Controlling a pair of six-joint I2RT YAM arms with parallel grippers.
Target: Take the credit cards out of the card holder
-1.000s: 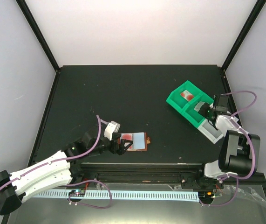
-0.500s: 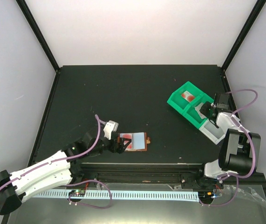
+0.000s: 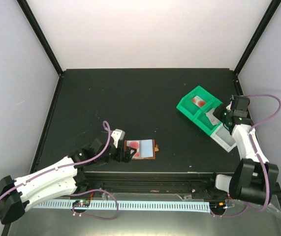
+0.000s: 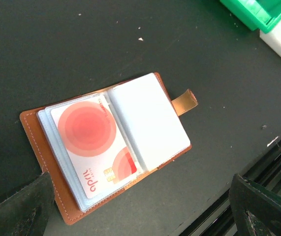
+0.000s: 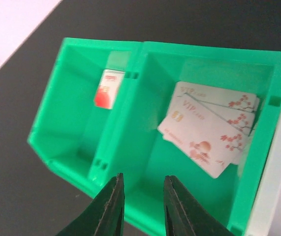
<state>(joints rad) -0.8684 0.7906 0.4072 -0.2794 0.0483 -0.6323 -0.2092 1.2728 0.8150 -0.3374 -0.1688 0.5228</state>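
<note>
Leather card holder (image 4: 147, 123) lies spread open and flat on the black table (image 3: 130, 98), close to its near edge and left of centre, with its snap tab (image 4: 184, 102) sticking out to the side. In its left clear sleeve you can see a white credit card (image 4: 93, 145) printed with red circles; the right sleeve shows only pale lining. Your left gripper (image 3: 122, 153) sits low just beside the holder's left edge, its jaws spread wide and touching nothing. Well apart, at the right side of the table, your right gripper (image 5: 144, 196) hovers over the green tray (image 5: 125, 128), its jaws parted by a narrow gap with nothing between them. You have a fanned stack of blossom-printed cards (image 5: 206, 128) in the tray's nearer compartment and a single card (image 5: 108, 88) in the farther one. A white bin (image 3: 225, 140) touches the tray's near side.
</note>
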